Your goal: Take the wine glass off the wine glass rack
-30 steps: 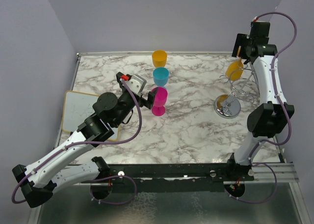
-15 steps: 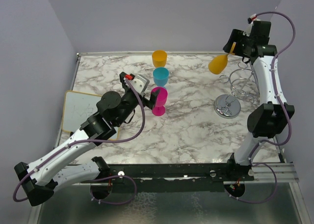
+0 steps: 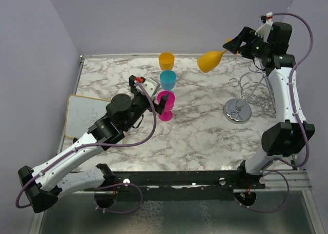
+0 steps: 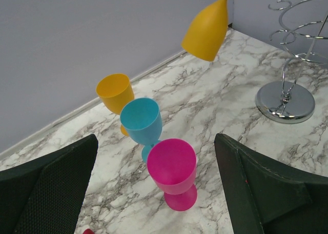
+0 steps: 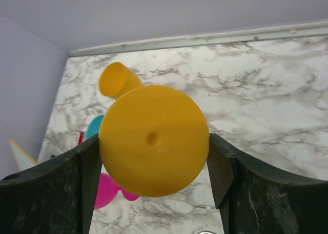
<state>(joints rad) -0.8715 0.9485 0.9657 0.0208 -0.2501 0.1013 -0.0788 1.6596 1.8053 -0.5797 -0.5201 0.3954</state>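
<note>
Slippage is worrying me most: my right pincer (image 3: 233, 45) is clenching the orange wine glass (image 3: 209, 61) only by its round foot, holding it tilted in the air, clear of the wine glass rack (image 3: 237, 111). If that grip is loosening, the glass is falling toward the marble table (image 3: 195, 136).

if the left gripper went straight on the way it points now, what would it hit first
Most likely the held orange glass or the wall, passing over the pink glass, which stands nearest, centred between the open fingers of the left gripper; the blue glass is just behind it. Depth is hard to judge.
</note>
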